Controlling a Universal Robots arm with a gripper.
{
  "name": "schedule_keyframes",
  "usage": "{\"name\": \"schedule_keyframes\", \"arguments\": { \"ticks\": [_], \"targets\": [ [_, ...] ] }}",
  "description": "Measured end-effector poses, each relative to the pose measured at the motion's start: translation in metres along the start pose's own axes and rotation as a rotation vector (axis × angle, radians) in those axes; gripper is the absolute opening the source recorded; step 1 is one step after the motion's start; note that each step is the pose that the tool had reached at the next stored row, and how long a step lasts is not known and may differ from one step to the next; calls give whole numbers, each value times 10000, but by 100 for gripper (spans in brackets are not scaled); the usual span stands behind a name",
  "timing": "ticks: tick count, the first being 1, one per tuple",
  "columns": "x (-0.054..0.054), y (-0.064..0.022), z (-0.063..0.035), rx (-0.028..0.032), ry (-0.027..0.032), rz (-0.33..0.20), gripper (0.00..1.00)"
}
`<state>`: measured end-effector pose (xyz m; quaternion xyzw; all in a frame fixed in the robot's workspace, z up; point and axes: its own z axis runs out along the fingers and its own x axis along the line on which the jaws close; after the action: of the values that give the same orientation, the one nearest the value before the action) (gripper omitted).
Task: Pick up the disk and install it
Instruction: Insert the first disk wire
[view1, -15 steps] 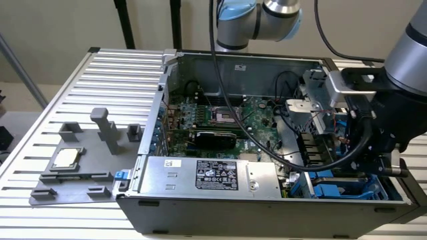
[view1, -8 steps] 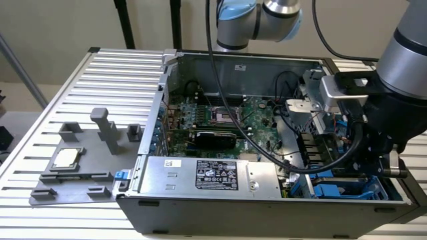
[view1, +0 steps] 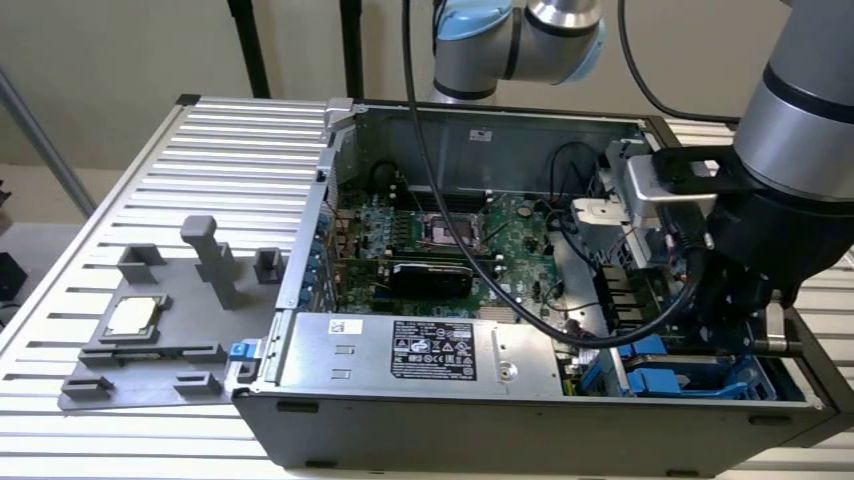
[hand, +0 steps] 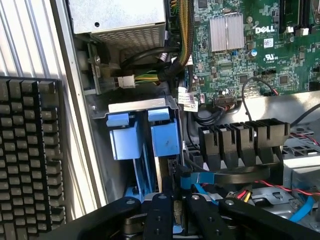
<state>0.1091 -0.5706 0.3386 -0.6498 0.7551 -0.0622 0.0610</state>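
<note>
Inside the open computer case (view1: 561, 120) on the slatted desk (view1: 200, 150), the claw (hand: 176, 210) hangs low over the drive bays at the exterior view's right. Its black fingers (hand: 159, 215) stand close together; what they grip I cannot tell. The disk's blue carrier (hand: 165, 137) sits upright in a bay, beside another blue carrier (hand: 124, 142). Black cables (view1: 494, 280) cross the motherboard (view1: 441, 230) nearby, and the power supply (view1: 414, 350) borders the bays. A keyboard (hand: 27, 155) lies outside the case
</note>
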Motion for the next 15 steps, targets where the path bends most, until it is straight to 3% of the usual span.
{"name": "schedule_keyframes", "arguments": {
  "ticks": [15],
  "targets": [
    [-43,45,24,202,63,410,16]
  ]
}}
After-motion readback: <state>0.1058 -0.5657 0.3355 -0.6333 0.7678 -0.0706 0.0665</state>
